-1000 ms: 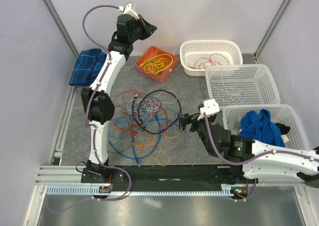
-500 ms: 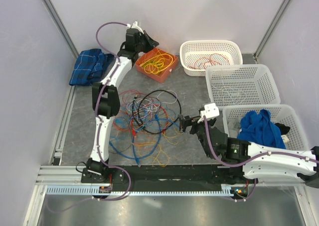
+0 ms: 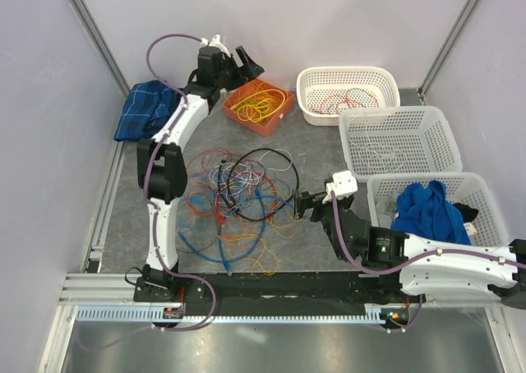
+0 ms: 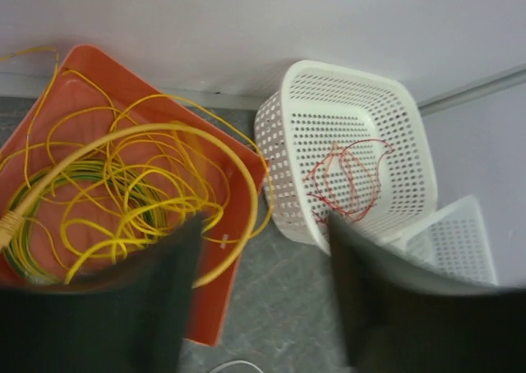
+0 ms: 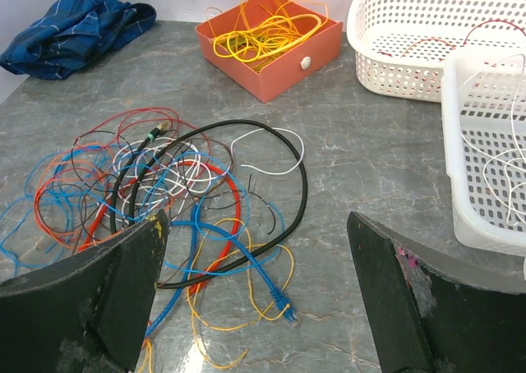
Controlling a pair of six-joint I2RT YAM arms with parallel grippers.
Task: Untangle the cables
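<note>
Your left pincer [image 3: 246,61] has just let go. A second ago it was pressed together on its way across to the orange tray [image 3: 244,121]; now it hangs over that tray with its fingers spread and nothing between them. In the left wrist view the yellow cables [image 4: 99,196] lie coiled inside the tray, a thicker loop uppermost, and neither finger touches them. Read that as a drop just made: one more yellow strand looks sorted, and that arm is free to go back for another.

Your right pincer [image 5: 256,221] has crept a little closer to the pile but has taken nothing. It is spread wide and high, just beside the right edge of the tangle of cables [image 3: 238,196]. That tangle sits in the middle of the table [image 3: 320,151], with red, blue, white, orange and black strands crossing one another. So the bulk of the job remains. From the right wrist view, the black cable [image 5: 302,184] arcs out nearest the open fingers and seems the likeliest next pick.
</note>
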